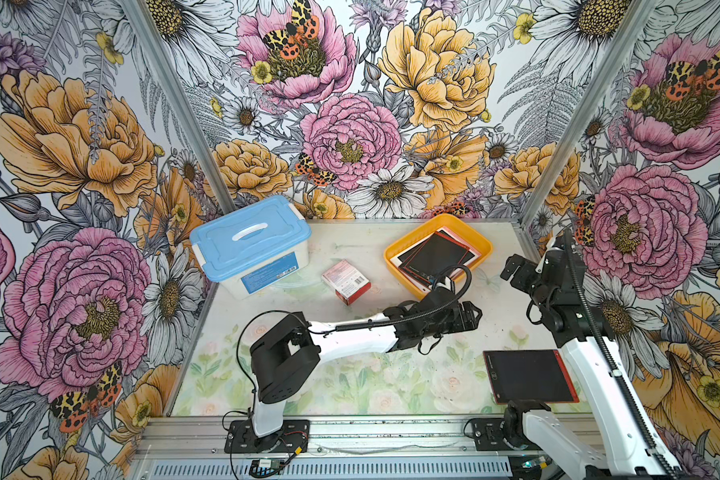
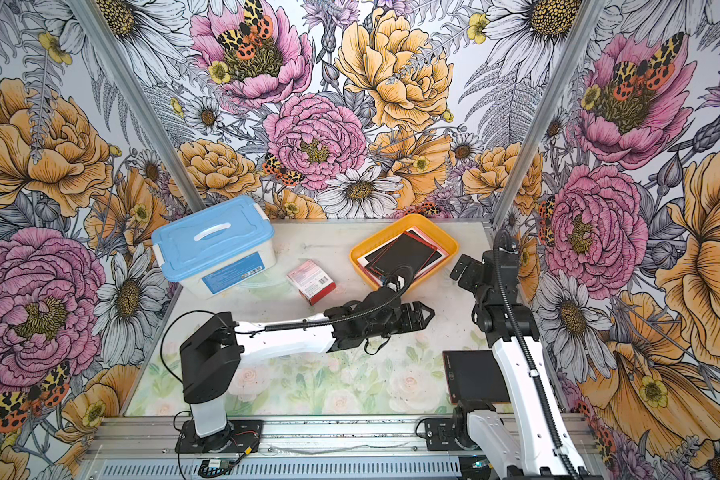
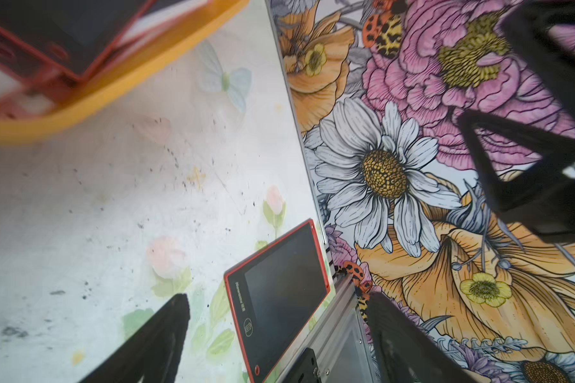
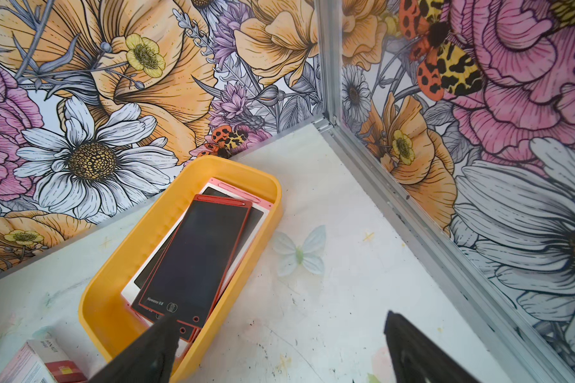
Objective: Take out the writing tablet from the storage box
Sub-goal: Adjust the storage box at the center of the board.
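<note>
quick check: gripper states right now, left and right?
Left gripper: open, holding nothing.
Right gripper: open, holding nothing.

My left hand (image 1: 474, 316) hangs empty just in front of the storage box (image 1: 416, 232), where red-framed tablets (image 1: 437, 257) lie stacked. My right hand (image 1: 510, 268) hovers just right of the box. One writing tablet (image 1: 531, 376) lies flat on the desk (image 1: 350, 243), well in front of the box.
</note>
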`<state>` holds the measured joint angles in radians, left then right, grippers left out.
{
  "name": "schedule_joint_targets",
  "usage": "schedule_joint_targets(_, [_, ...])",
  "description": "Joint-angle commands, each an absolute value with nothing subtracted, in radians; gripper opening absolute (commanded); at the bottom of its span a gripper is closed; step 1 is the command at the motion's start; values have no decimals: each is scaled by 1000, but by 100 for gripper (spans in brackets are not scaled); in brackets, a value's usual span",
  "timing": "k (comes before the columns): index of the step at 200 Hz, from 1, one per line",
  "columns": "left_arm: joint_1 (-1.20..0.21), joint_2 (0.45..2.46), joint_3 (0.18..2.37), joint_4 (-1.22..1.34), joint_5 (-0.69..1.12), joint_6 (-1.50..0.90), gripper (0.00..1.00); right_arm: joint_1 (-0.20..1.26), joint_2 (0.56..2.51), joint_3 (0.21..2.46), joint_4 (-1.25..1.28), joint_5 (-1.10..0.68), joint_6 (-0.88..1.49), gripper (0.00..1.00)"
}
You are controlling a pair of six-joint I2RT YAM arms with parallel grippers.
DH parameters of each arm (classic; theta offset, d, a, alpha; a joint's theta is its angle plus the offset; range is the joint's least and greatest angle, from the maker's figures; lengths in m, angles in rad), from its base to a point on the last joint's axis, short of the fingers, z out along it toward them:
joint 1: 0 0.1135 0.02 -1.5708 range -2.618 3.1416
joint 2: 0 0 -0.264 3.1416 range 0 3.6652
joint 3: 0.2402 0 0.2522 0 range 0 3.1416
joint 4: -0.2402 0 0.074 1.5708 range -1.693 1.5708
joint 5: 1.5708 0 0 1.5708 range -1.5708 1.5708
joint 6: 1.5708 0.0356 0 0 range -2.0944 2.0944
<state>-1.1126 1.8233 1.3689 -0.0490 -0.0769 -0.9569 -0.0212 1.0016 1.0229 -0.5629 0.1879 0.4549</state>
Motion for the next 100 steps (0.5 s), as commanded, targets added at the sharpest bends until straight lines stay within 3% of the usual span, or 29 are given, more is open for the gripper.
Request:
schedule_joint_targets(1, [-1046,1795,1407,-155,-172,-806,89,-29,1084,1077,-490,228,450,99])
schedule_joint_targets(100, [-793,2102,1784,-369,-57,-731,92,-32,1636,1389,-413,203,334,100])
